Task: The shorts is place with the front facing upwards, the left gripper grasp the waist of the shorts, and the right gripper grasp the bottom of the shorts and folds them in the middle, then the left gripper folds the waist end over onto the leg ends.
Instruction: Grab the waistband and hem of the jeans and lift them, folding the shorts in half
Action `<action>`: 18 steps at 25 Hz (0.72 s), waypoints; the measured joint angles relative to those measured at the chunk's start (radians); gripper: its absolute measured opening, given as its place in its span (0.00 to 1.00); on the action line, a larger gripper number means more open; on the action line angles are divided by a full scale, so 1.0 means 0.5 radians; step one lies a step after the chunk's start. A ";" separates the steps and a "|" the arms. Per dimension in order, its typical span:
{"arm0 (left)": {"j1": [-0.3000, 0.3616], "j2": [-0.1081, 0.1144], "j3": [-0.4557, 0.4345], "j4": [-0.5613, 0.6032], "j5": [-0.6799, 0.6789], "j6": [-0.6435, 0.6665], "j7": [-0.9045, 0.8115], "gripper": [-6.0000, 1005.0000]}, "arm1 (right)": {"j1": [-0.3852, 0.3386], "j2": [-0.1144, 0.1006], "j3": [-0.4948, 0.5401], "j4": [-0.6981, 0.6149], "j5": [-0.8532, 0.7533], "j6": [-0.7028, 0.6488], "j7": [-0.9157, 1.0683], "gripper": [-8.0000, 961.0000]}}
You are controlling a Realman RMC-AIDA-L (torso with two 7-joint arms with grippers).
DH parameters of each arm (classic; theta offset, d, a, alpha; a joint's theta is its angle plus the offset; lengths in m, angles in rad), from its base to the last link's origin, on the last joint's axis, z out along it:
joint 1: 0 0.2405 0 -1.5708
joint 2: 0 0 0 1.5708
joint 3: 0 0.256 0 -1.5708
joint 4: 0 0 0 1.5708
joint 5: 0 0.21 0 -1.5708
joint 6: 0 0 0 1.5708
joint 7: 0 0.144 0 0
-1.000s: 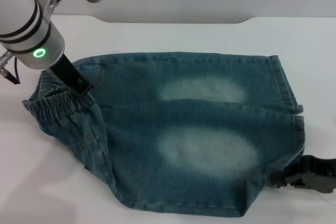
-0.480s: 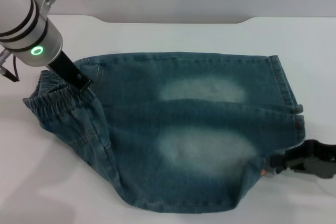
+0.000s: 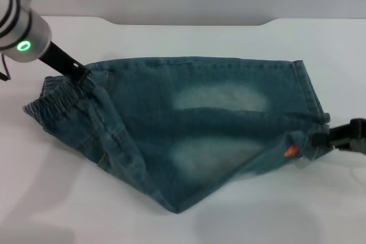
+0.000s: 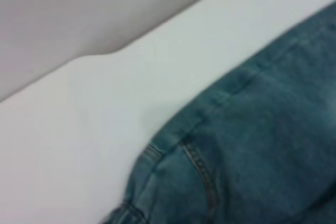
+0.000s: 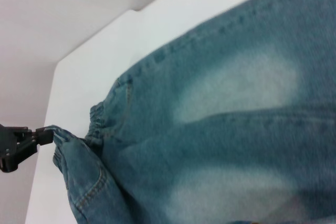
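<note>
Right now you have the shorts (image 3: 194, 135) spread on the white tabletop (image 3: 189, 38), pale bleached ovals facing up, and both arms are on them. Your left claw (image 3: 80, 74) is at the ruched waist (image 3: 60, 104), at the end of the shorts farthest from the leg hems; its black prongs are clamped together on the denim there, and the waistband corner is lifted off the surface. In the right wrist view you can see the same claw pinching that raised corner. Your right claw (image 3: 334, 135) is at the opposite end, by the leg hems (image 3: 311, 95), and it appears to be closed on the near hem, though its tips are partly hidden by cloth. The near leg is pulled up and over toward the far leg, so the shorts' near edge runs to a point, and an orange spot (image 3: 291, 152) shows on the turned-up fabric just beside the right claw.
</note>
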 joint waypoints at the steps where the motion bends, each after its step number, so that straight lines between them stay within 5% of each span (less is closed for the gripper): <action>1: 0.000 0.000 0.000 0.000 0.000 0.000 0.000 0.04 | 0.010 -0.004 0.004 -0.009 -0.001 0.000 -0.001 0.05; 18: 0.191 -0.001 -0.195 -0.044 -0.015 0.367 0.046 0.04 | 0.099 -0.024 0.216 -0.048 0.011 0.003 -0.082 0.06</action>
